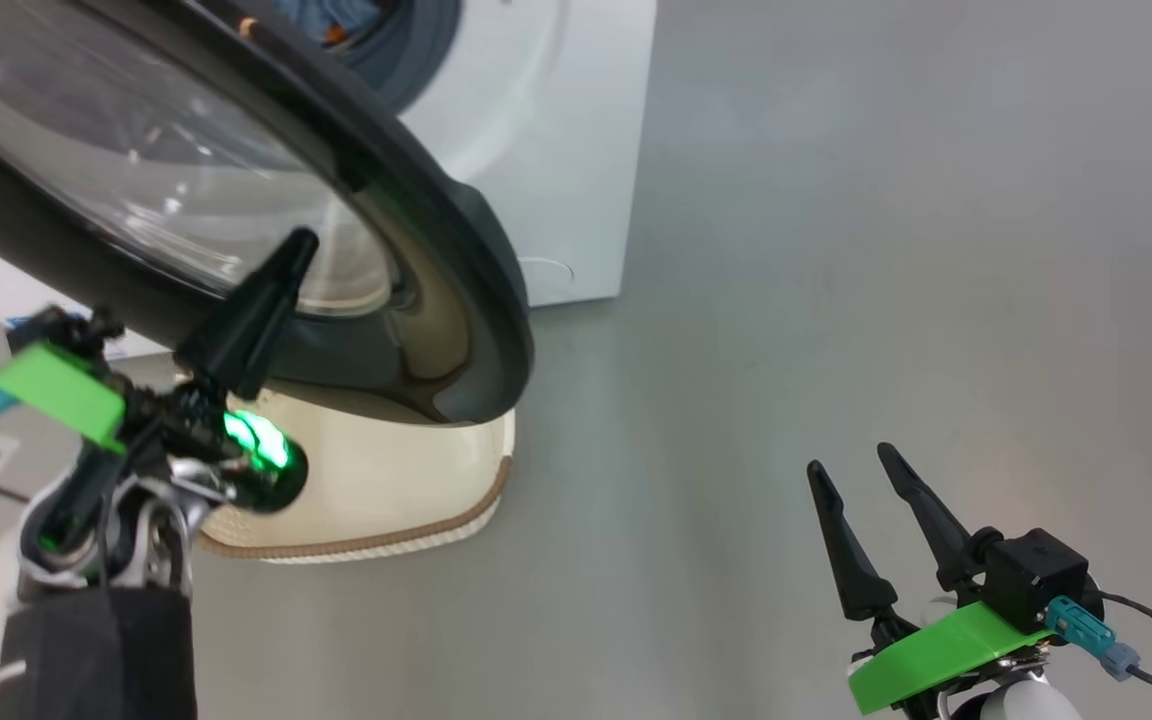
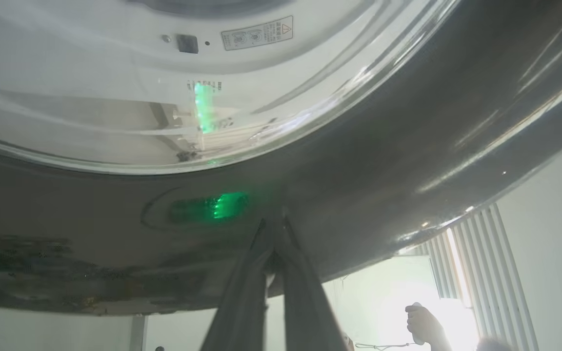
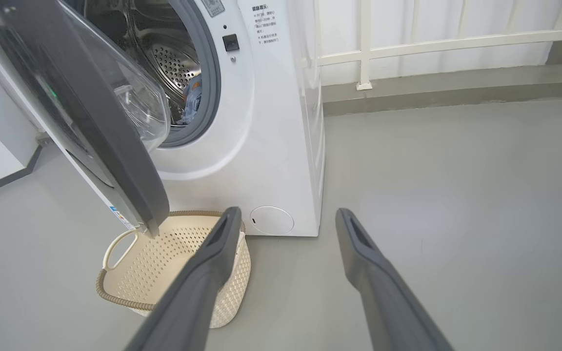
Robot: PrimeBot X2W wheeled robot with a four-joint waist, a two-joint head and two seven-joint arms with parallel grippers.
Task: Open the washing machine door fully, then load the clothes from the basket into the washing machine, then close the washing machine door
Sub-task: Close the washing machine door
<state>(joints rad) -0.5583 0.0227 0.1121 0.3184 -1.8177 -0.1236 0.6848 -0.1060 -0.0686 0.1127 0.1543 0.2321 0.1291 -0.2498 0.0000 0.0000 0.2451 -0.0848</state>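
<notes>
The washing machine door (image 1: pixel 456 250), black-rimmed with a clear glass bowl, stands partly open over the basket (image 1: pixel 386 500). My left gripper (image 1: pixel 298 245) is shut, and its tips (image 2: pixel 276 222) rest against the door's glossy black ring (image 2: pixel 408 146). The white washing machine (image 3: pixel 261 146) shows its steel drum, with blue clothes (image 3: pixel 192 100) lying inside behind the gasket; in the head view they (image 1: pixel 331 15) peek out at the top. The cream basket (image 3: pixel 120 300) sits on the floor under the door (image 3: pixel 105 122) with nothing in it. My right gripper (image 1: pixel 851 460) hangs open over bare floor, its fingers (image 3: pixel 287 214) spread wide.
Grey floor stretches to the right of the machine. A white railing (image 3: pixel 432 44) and a low kerb run along the back wall. A person's hand (image 2: pixel 420 324) holding a cord appears low in the left wrist view, beside vertical blinds (image 2: pixel 481 263).
</notes>
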